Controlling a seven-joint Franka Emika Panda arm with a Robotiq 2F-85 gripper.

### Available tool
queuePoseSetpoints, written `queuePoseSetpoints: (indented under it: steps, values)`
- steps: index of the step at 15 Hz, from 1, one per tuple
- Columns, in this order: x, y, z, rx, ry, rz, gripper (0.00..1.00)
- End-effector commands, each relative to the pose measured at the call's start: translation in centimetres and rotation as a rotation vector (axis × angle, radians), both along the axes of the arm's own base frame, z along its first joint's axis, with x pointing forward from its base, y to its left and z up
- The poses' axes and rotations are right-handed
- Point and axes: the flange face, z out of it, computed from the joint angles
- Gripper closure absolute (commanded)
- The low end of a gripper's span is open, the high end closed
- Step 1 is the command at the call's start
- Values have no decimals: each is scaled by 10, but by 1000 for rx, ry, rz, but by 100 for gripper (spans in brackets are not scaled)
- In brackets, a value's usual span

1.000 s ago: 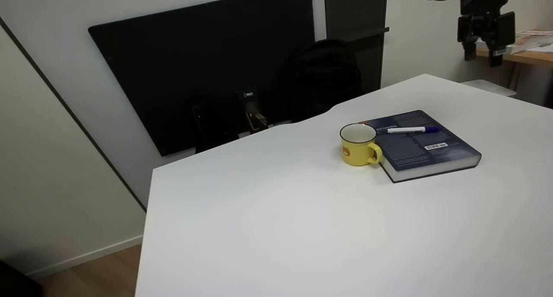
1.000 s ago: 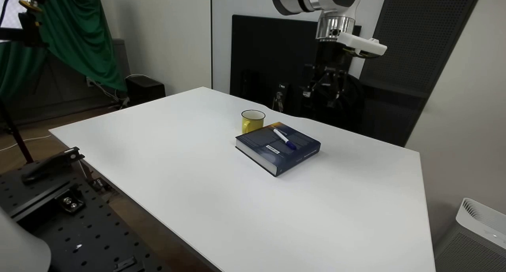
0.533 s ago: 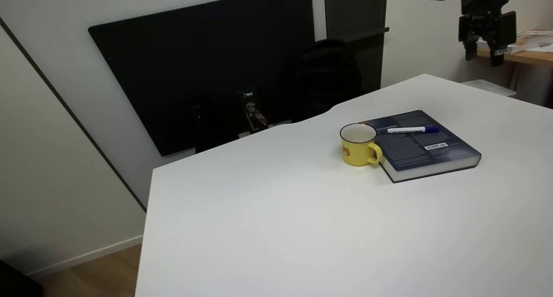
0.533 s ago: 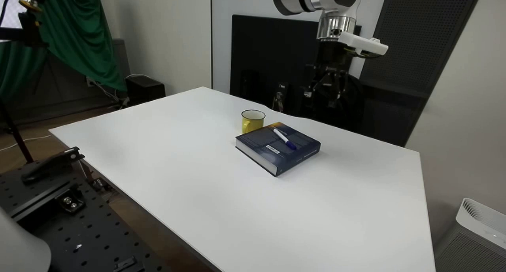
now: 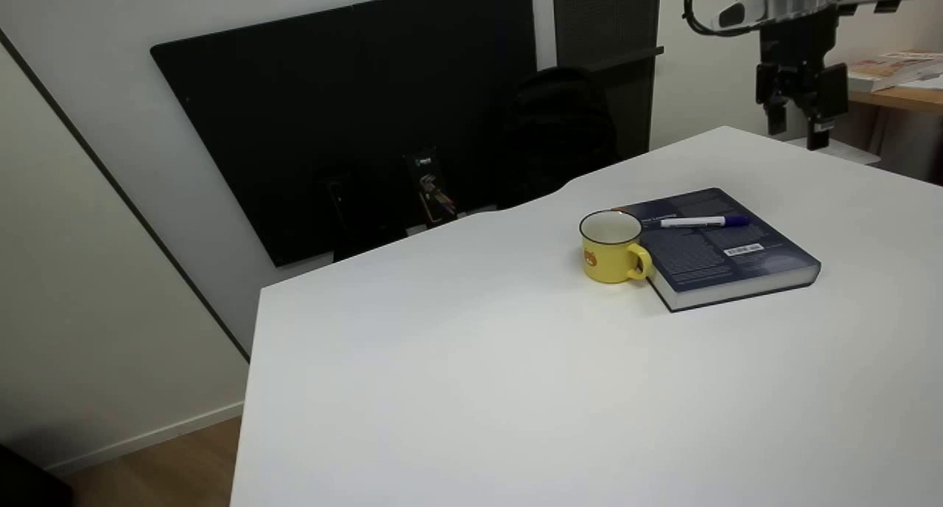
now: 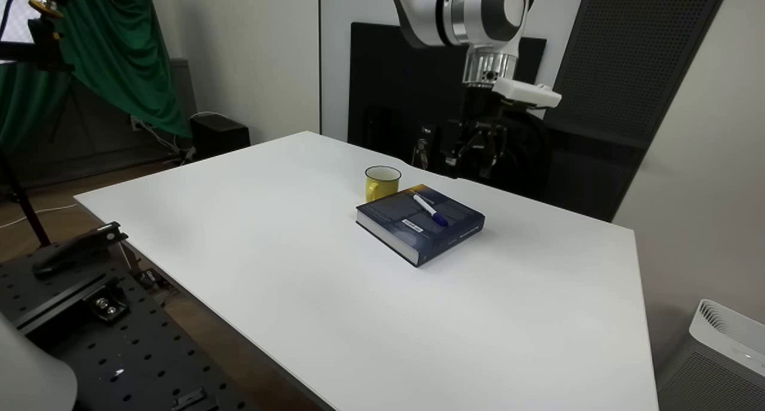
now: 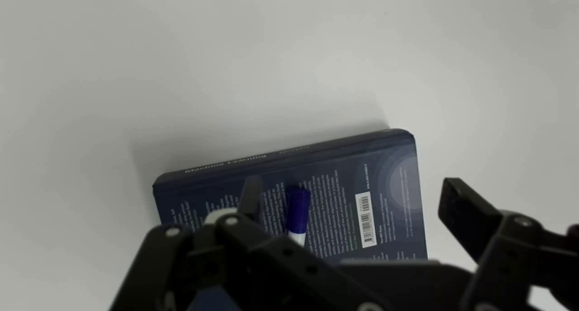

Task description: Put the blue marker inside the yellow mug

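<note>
The blue marker (image 5: 696, 222) has a white body and a dark blue cap. It lies flat on the dark blue book (image 5: 703, 260) in both exterior views (image 6: 429, 209). In the wrist view only its cap (image 7: 297, 210) and a bit of white body show; the gripper hides the rest. The yellow mug (image 5: 608, 262) stands upright on the table beside the book, handle toward the book; it also shows in an exterior view (image 6: 385, 189). Its visible inside looks empty. My gripper (image 5: 798, 130) is open and empty, well above the book, with the cap between its fingers in the wrist view (image 7: 350, 193).
The book lies on the white table (image 5: 457, 389). The table's far edge runs behind the mug. A black backpack (image 5: 563, 124) and a dark panel (image 5: 353, 102) stand beyond that edge. A white air purifier (image 6: 726, 351) stands beside the table.
In the last half second my gripper has moved down and to the left in both exterior views. Before that it barely moved. The marker, mug and book have not moved.
</note>
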Motion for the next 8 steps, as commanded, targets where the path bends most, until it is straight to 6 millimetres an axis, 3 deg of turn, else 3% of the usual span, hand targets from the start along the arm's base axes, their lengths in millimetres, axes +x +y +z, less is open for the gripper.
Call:
queuePoseSetpoints:
  steps: [1, 8]
  values:
    - [16, 14, -38, -8, -16, 29, 0]
    - [30, 36, -87, -24, -106, 4, 0]
